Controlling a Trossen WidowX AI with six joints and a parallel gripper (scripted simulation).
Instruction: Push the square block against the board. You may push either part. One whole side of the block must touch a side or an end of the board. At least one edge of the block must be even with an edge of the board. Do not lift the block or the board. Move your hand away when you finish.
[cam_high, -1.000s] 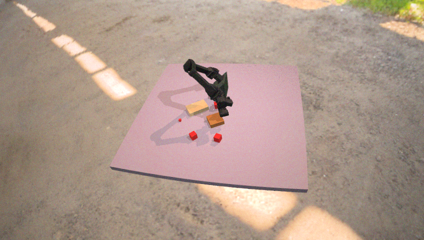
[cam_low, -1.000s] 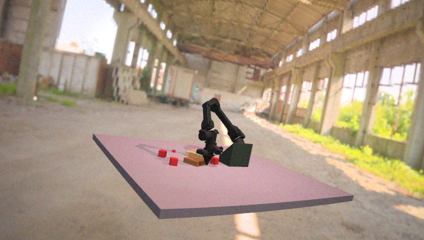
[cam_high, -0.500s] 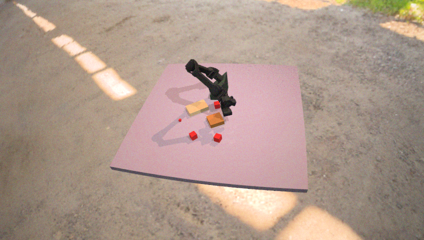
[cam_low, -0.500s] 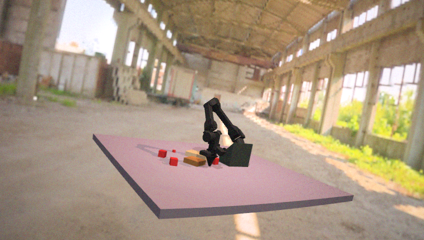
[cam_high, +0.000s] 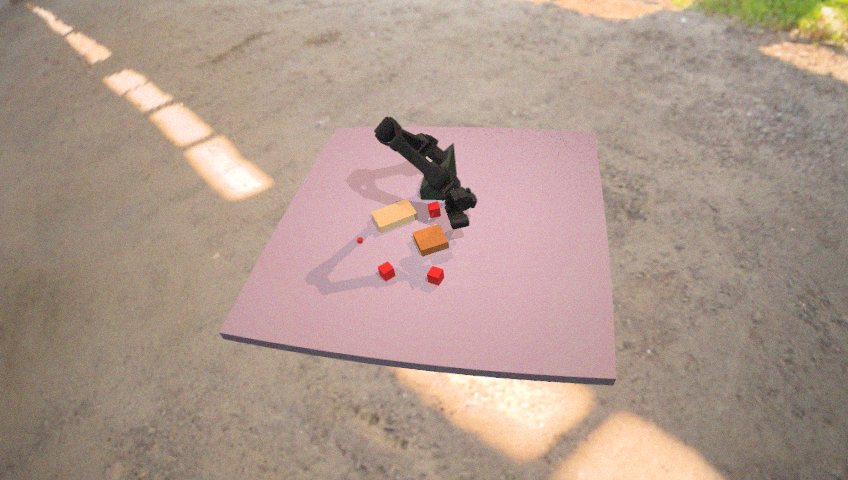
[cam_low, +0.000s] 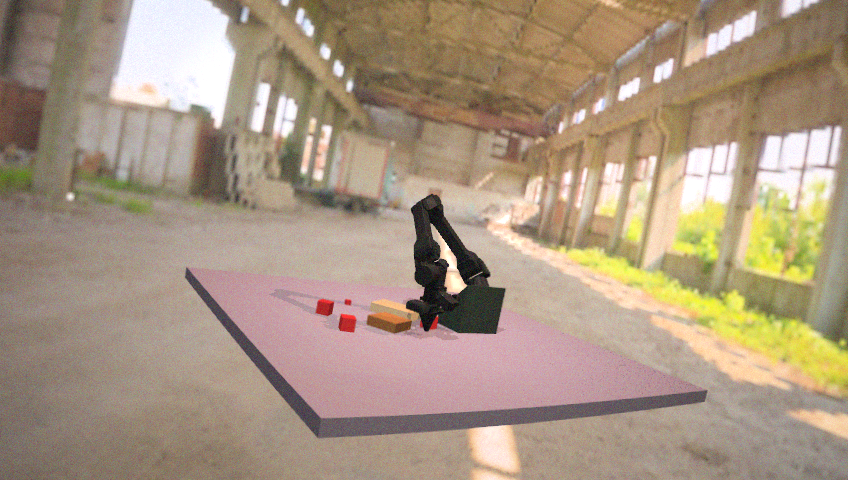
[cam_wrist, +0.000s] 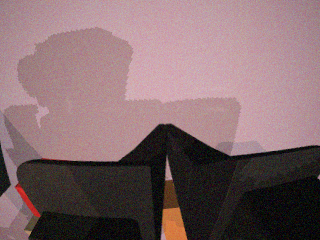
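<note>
Outdoors-bright light falls across a pink tabletop (cam_high: 505, 309) (cam_low: 476, 380) (cam_wrist: 260, 50), where a black robot arm (cam_high: 416, 157) (cam_low: 423, 234) bends over from its dark green base (cam_low: 482, 312), its claw (cam_high: 458, 221) (cam_low: 427, 325) (cam_wrist: 164, 130) clenched with nothing in its grasp. In the top view, the base stands toward the tabletop's far edge, and the claw points down near the orange-brown square block (cam_high: 430, 240) (cam_low: 388, 321) (cam_wrist: 175, 224), on the side facing the right edge. The block lies flat around the middle of the tabletop, apart from the pale tan board (cam_high: 393, 216) (cam_low: 389, 308), which rests closer to the left edge and a little nearer the far edge; a strip of pink surface shows between the two, and no side of the block touches the board. A red cube (cam_high: 433, 209) (cam_low: 433, 325) sits between the board and the arm, on the block's far-edge side. Two more red cubes, one (cam_high: 386, 271) (cam_low: 324, 306) toward the left edge and its companion (cam_high: 435, 275) (cam_low: 347, 322) to its right, lie on the block's near-edge side, while a tiny red piece (cam_high: 360, 240) (cam_low: 348, 302) rests beyond the board toward the left edge.
</note>
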